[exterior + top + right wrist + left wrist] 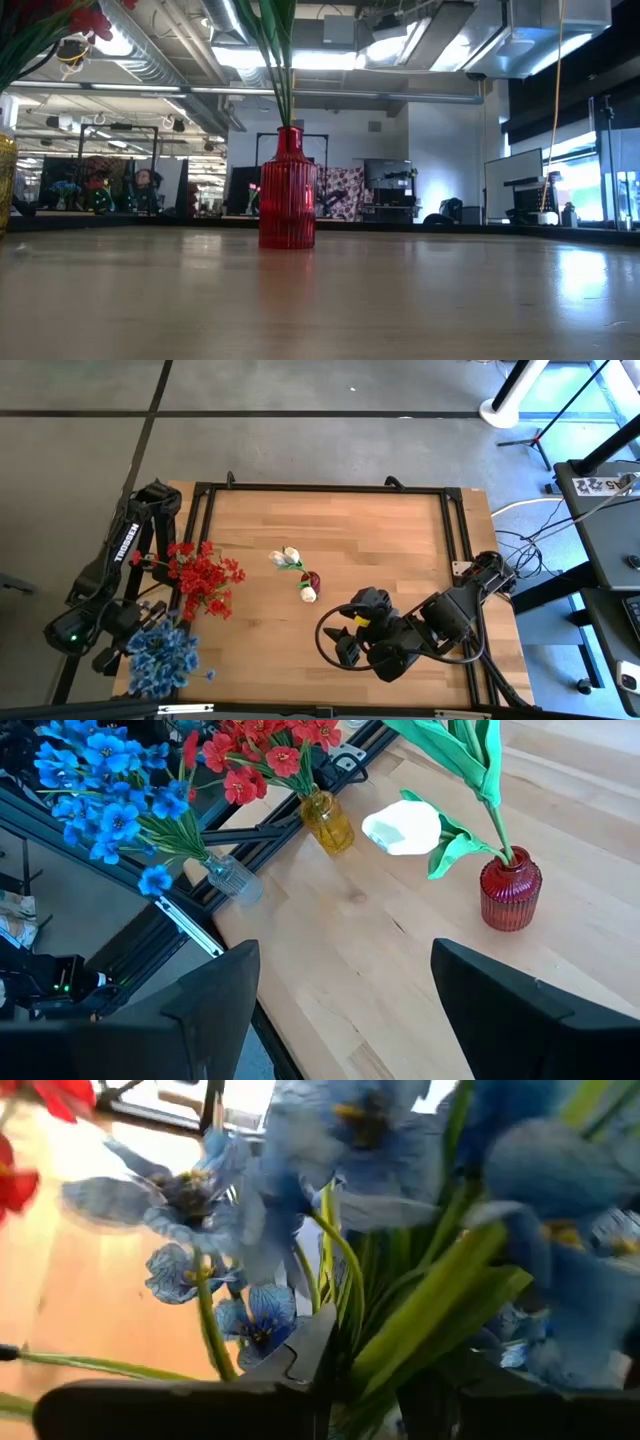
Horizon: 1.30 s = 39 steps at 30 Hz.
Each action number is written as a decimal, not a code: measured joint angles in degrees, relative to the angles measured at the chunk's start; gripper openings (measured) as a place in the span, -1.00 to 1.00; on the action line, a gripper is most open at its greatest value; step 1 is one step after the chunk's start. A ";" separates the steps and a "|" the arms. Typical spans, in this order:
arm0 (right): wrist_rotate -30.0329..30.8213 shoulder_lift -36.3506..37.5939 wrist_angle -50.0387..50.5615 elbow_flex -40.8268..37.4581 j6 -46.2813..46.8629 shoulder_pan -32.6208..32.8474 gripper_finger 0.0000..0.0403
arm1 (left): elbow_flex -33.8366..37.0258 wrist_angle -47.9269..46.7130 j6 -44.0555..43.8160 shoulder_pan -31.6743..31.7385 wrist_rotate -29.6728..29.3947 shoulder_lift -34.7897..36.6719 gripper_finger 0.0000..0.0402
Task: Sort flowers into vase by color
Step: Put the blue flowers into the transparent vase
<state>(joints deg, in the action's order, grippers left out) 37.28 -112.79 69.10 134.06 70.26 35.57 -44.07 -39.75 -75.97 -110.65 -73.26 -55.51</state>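
Note:
The blue flowers (100, 795) stand in a clear glass vase (233, 878) at the table's near left corner, and fill the left wrist view (330, 1150). My left gripper (365, 1370) is among them (162, 655), slightly open around their green stems. The red flowers (205, 582) stand in a yellow vase (328, 823). The white tulips (288, 558) stand in a red ribbed vase (287, 190) near the table's middle. My right gripper (345, 1010) hangs open over the near part of the table (345, 640), right of the red vase, touching nothing. My left gripper has several green stems of the blue flowers (375, 1350) in the narrow gap between its two fingers (310, 1355), just below the blooms. The fingers lie across the stems. The stems' lower ends sit in the clear glass vase; the blooms hide the rest of the gap.
A black metal frame (320, 488) runs around the wooden table top (380, 540). The three vases take up the left and middle. The right arm (440, 622) and its cables lie over the near right part. Bare wood shows along the far side and right of the red vase.

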 joint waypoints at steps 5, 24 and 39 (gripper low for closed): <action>0.00 0.00 0.25 0.00 -0.07 0.00 0.47 | 0.00 0.00 -3.64 0.33 3.72 0.02 -0.50; -1.98 0.00 1.77 0.00 -1.77 0.00 0.47 | -3.38 -10.27 -6.16 6.83 29.35 2.55 -0.15; -3.49 0.00 1.45 0.00 -6.67 0.04 0.47 | -7.03 -10.71 -22.54 7.26 39.72 9.94 -0.21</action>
<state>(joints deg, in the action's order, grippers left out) 33.79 -112.79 70.55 134.06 63.59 35.62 -51.10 -50.46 -98.51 -103.39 -33.54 -45.57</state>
